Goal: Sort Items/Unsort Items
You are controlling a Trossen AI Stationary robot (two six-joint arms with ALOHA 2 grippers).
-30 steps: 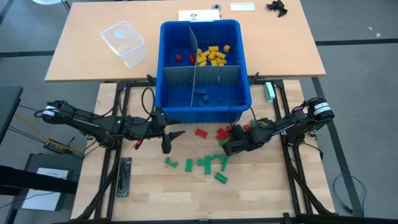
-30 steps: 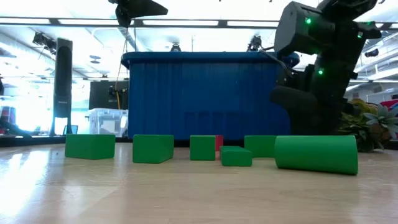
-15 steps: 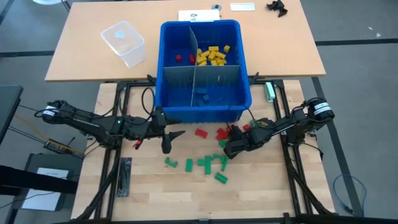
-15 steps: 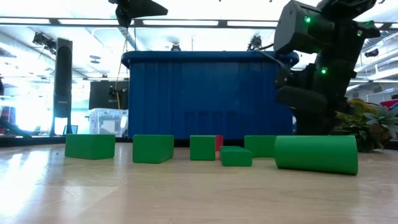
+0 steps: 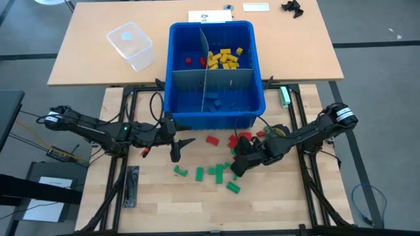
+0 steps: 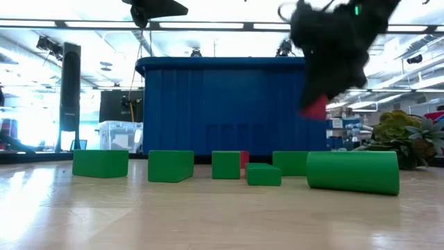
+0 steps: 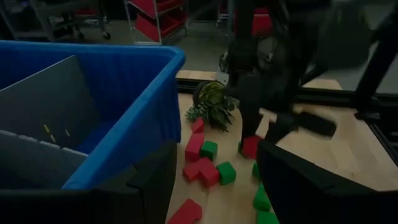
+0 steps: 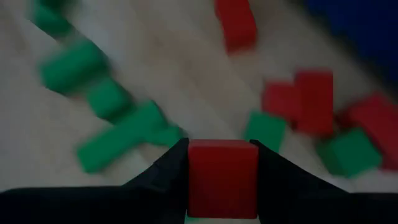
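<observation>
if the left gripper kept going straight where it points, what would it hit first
Probably the right arm ahead of the left gripper, over the table; lower down sits the red cluster. The gripper is higher than the blocks, but depth is uncertain.

Left hand [image 7: 214, 186] own two dark fingers apart in foreground, nothing between them. Blue bin [image 7: 134, 106] beside it, grey divider sheet [image 7: 43, 99] inside. On wooden bench [image 7: 348, 162]: red blocks [image 7: 200, 163] and green blocks [image 7: 226, 172] mixed, just past bin corner. Small plant [image 7: 211, 104] behind them. Other arm's right hand [image 7: 264, 134] above bench, gripping red block [image 7: 250, 145]
</observation>
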